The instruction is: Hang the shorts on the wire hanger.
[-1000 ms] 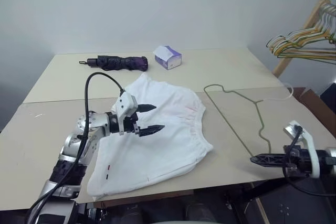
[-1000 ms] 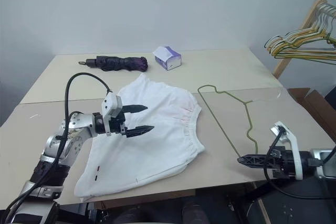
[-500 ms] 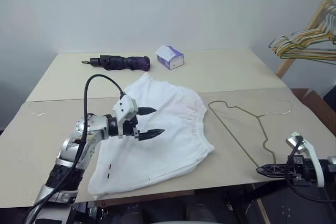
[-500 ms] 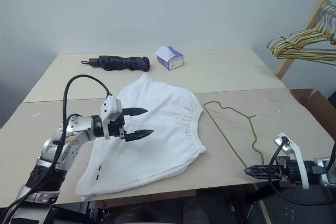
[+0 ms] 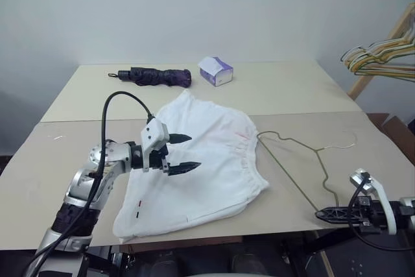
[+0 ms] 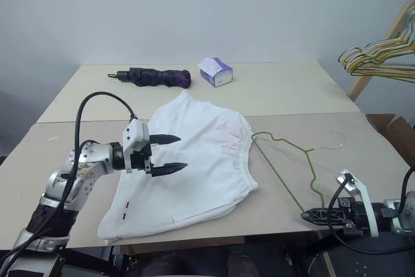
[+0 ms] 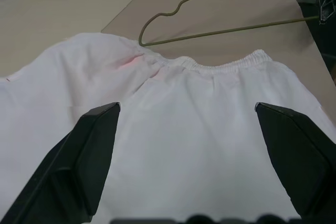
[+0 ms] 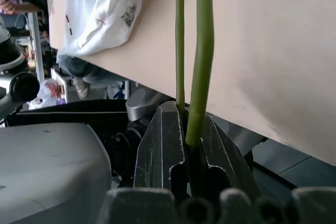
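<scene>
Table (image 5: 78, 160): two beige tops butting along a seam, taking up most of the scene.
Umbrella (image 5: 155, 76): folded, dark purple, lying on the table's far top.
Tissue box (image 5: 216, 71): white and purple, sitting just beside the umbrella.
Hangers (image 5: 382, 56): yellow, green and white bunch, hanging on a wooden rack (image 5: 389, 40) beyond the table's right edge.

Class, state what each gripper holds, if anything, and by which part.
The right gripper is shut on the wire hanger, pinching its corner at the table's near edge. The left gripper is open above the shorts, holding nothing.
</scene>
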